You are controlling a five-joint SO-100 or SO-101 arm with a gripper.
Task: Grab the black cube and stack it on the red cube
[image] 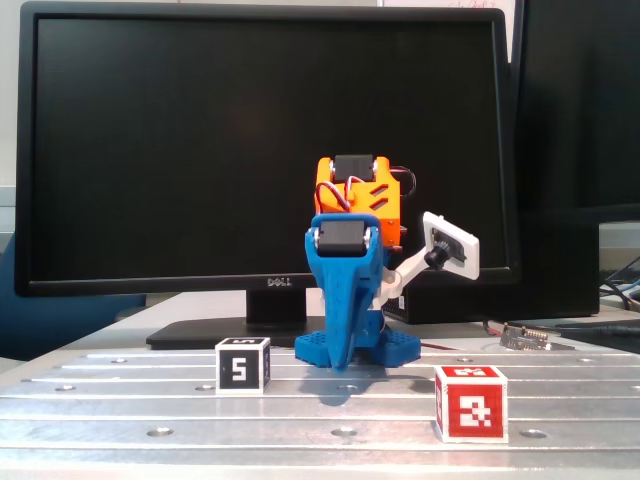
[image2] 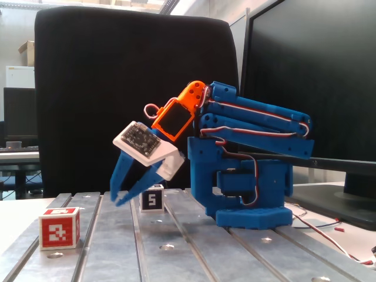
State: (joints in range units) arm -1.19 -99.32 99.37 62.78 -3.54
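**Blue pincer hangs shut above the slotted table, holding nothing**

The blue two-finger pincer (image2: 117, 197) points down with its fingers closed and empty, tips just clear of the grooved aluminium table (image2: 194, 247). In a fixed view from the side, the small white-edged black cube (image2: 151, 198) with its white "5" sits just beyond the tips, apart from them. The white-edged red cube (image2: 59, 228) with its blocky white marker rests nearer the camera, well apart from the pincer. Behind stands a dark Dell monitor (image: 260, 150).
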